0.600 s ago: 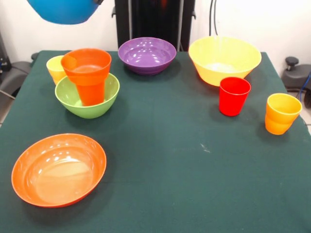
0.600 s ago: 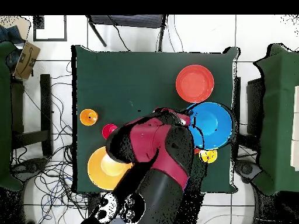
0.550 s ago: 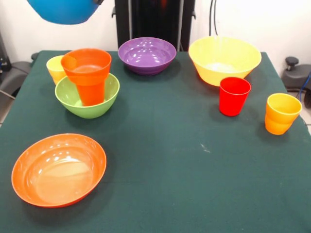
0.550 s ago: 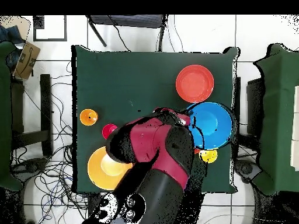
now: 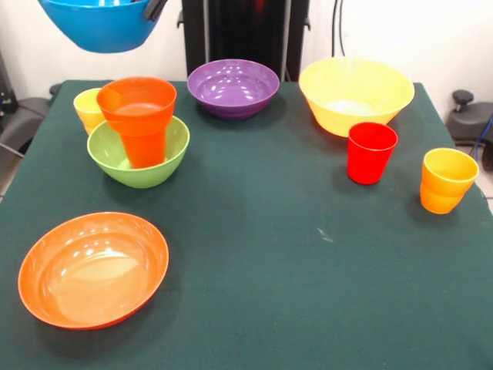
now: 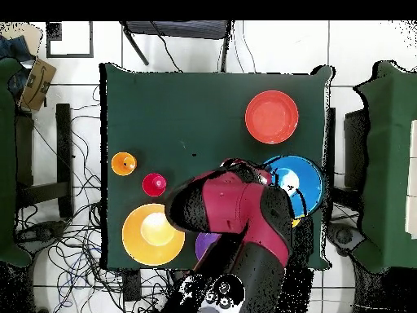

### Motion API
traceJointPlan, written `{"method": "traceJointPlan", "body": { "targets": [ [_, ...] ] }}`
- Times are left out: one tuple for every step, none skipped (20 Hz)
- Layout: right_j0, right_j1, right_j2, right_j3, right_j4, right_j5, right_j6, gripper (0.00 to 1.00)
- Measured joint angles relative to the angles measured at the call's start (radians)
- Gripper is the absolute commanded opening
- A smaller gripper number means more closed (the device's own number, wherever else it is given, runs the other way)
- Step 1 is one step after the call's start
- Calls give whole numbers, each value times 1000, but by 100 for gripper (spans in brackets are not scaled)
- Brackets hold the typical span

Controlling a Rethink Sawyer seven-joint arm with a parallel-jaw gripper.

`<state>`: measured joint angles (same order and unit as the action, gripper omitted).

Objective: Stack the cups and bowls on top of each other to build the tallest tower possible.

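The gripper is showing only as a dark tip at the rim of the blue bowl, which is hanging in the air well above the table, so it is evidently clamping that rim; only the fingertips are visible. From overhead the arm is covering part of the bowl.

Below and slightly right of the bowl, the tower is standing: an orange cup upright in the green bowl, a yellow cup just behind. Further out are sitting the purple bowl, yellow bowl, red cup, yellow-orange cup and, nearest the camera, the shallow orange bowl.

The blue bowl is looking light, stiff and glossy, so probably slippery; a rim pinch is likely letting it tilt. Resting on a narrow cup mouth, it will need centring.
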<state>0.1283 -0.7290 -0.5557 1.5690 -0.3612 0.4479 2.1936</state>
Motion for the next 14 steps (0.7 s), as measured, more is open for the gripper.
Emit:
{"method": "traceJointPlan", "body": {
  "targets": [
    [1,0,2,5,0,0,0,0],
    [2,0,3,10,0,0,0,0],
    [2,0,6,11,0,0,0,0],
    [3,0,8,13,0,0,0,0],
    [3,0,10,14,0,0,0,0],
    [3,0,12,15,0,0,0,0],
    [3,0,16,17,0,0,0,0],
    [3,0,20,18,0,0,0,0],
    [3,0,24,19,0,0,0,0],
    [3,0,28,21,0,0,0,0],
    [3,0,32,22,1,0,0,0],
    [3,0,37,23,2,-3,0,0],
    [3,0,40,24,2,-4,0,0],
    [3,1,43,24,2,-7,0,0]
  ]
}}
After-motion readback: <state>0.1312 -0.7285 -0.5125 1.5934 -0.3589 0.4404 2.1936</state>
